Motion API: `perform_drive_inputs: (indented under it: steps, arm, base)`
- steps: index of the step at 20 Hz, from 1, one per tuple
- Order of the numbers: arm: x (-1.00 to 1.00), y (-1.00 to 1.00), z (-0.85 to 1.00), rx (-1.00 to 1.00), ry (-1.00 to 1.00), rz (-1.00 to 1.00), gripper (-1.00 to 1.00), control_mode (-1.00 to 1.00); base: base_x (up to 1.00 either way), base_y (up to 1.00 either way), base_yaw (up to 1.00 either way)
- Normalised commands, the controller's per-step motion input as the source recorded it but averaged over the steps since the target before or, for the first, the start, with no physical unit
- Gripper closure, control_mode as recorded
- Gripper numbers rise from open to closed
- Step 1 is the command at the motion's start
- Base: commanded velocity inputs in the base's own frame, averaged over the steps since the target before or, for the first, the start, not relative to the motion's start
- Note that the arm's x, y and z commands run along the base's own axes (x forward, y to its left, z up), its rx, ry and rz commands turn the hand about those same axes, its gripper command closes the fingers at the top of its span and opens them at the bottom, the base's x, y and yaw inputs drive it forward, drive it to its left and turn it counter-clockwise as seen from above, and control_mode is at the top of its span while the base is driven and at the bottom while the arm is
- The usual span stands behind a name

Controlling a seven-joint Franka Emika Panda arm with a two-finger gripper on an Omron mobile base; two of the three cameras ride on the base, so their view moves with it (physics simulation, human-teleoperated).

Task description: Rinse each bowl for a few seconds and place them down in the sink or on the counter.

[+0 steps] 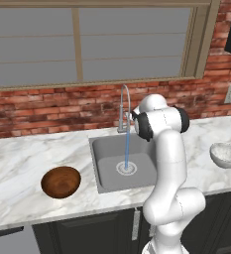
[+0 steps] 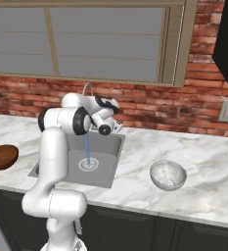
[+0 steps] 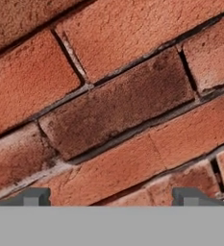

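The gripper (image 3: 111,197) faces the brick wall (image 3: 108,105) at close range, its two dark fingertips (image 3: 34,196) standing far apart with nothing between them. In the right base view the hand (image 2: 105,128) sits at the far edge of the sink (image 2: 110,147), beside the faucet (image 2: 88,89).

The sink is set in the counter (image 1: 18,158) directly in front of the robot, and a thin stream of water (image 1: 127,144) falls from the curved chrome faucet (image 1: 125,101) onto the round drain (image 1: 126,168). Neither bowl is near the gripper. The reddish-brown bowl (image 1: 61,181) rests upright on the counter to the left of the sink, towards the near edge. The pale speckled bowl (image 1: 226,155) rests upright on the counter well to the right of the sink. Both are clear of the basin.

In the left base view the arm's upper links cover the right part of the sink and the hand itself, so the fingers cannot be made out there. In the right base view the arm hides the left side of the basin and most of the faucet's neck, and the reddish-brown bowl (image 2: 2,157) is cut off at the left edge of the picture. From the hand view, neither the sink nor the bowls can be located.
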Motion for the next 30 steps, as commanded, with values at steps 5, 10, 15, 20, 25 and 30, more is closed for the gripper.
perform_drive_inputs:
  steps: [5, 10, 15, 20, 25, 30]
  arm:
    - [0.05, -0.31, 0.41, 0.00, -0.06, -0.04, -1.00, -1.00]
    - [0.04, -0.30, 0.55, 0.01, -0.04, -0.02, -1.00, -1.00]
    - [0.02, -0.31, 0.57, 0.01, -0.05, 0.00, -1.00, -1.00]
    - [-0.35, -0.33, 0.42, 0.09, 0.00, -0.04, -1.00, -1.00]
    - [-0.39, -0.15, 0.30, 0.13, 0.05, -0.08, -1.00, -1.00]
    - [-0.34, -0.20, 0.31, 0.13, 0.08, -0.08, -1.00, -1.00]
  base:
    - [0.00, 0.00, 0.00]
    - [0.00, 0.00, 0.00]
    - [0.00, 0.00, 0.00]
    - [0.00, 0.00, 0.00]
    - [0.00, 0.00, 0.00]
    - [0.00, 0.00, 0.00]
